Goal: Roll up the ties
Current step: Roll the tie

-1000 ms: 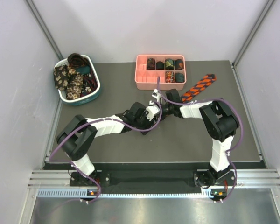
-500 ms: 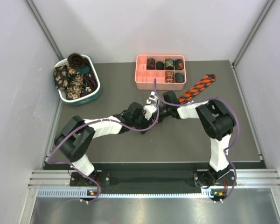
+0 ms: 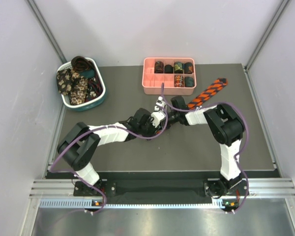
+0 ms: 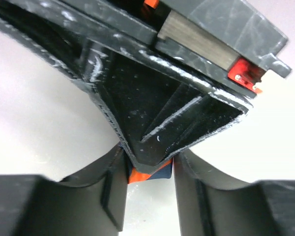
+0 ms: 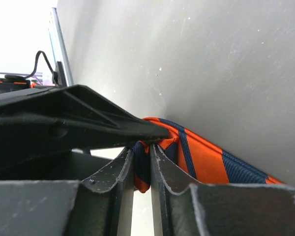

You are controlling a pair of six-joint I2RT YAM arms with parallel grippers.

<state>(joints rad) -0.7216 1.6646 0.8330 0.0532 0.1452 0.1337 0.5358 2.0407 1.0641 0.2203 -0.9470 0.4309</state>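
Though dark, tabletop [image 3: 128,93] (tie [image 3: 209,92]; white walls [image 3: 152,24])

striped tie [image 3: 209,92] | top: near end under right gripper [image 3: 167,113] | left wrist: mostly behind its finger [image 4: 152,123] | right wrist: cut by edge

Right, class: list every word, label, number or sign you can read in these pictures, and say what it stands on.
No readable text in any view.
Striped tie: stripes only, no label showing.
Tray: no lettering visible.
Basket: no lettering visible.
Rolled ties in the tray: patterns only, too small to show any writing.
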